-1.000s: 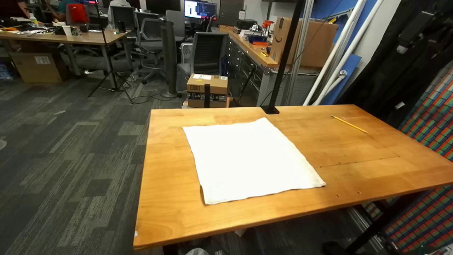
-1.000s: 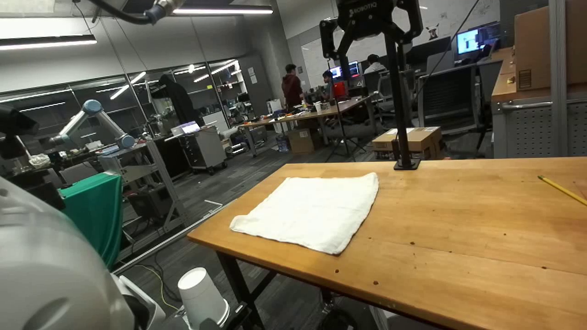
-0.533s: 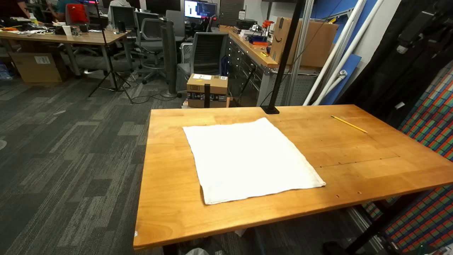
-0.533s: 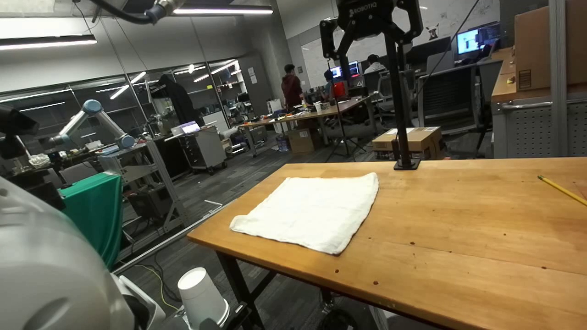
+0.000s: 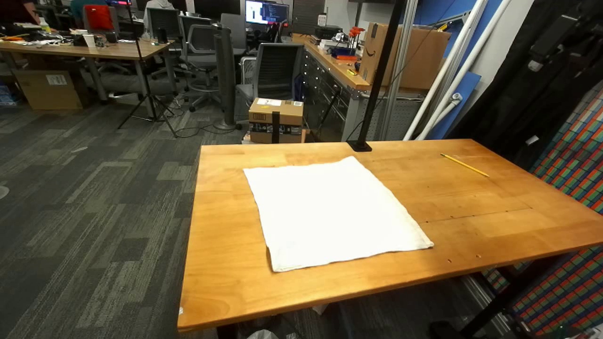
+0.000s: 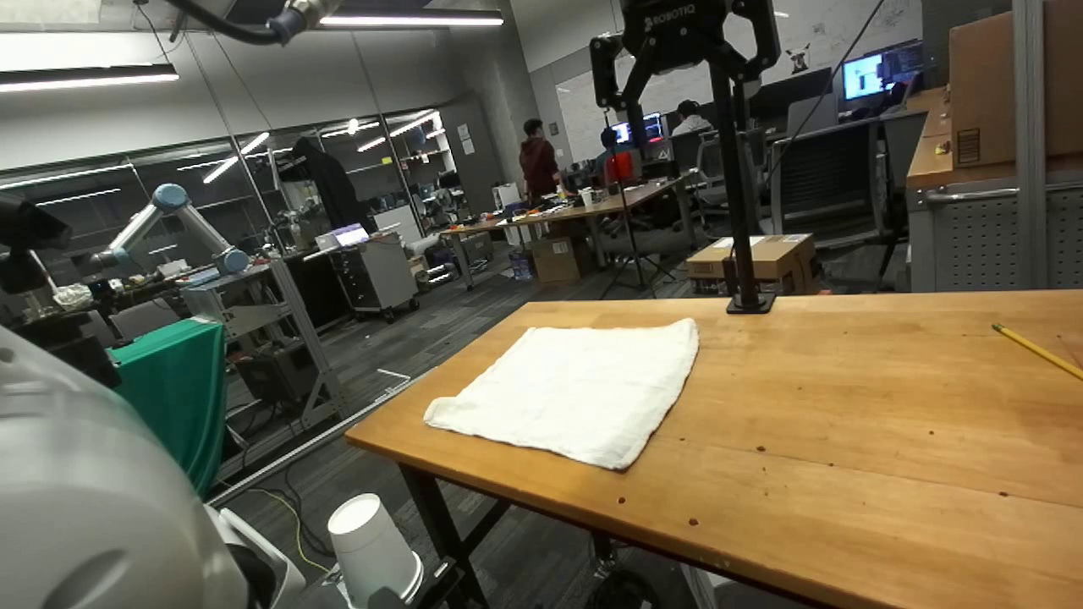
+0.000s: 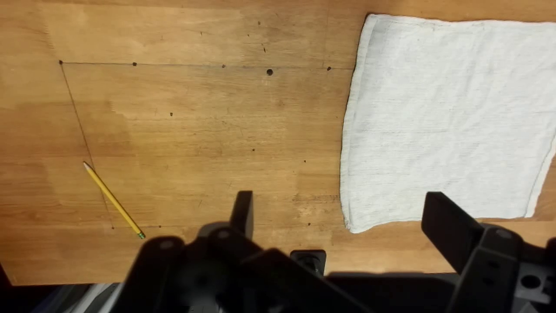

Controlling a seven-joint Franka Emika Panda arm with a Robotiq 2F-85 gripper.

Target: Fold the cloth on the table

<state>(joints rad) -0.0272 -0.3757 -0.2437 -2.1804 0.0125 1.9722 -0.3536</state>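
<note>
While an exterior view frames the cloth [image 5: 330, 212] whole, flat on the worktop [image 5: 221, 296], its texture washes out. In an exterior view the jaws hang pointing downward, dark against the black post [image 6: 735, 194], and the pencil [image 6: 1039, 351] runs out of frame. The wrist view brings out the weave, shows the jaws spread wide, and crops the cloth, one fingertip [image 7: 451, 232] hiding part of its edge.
</note>
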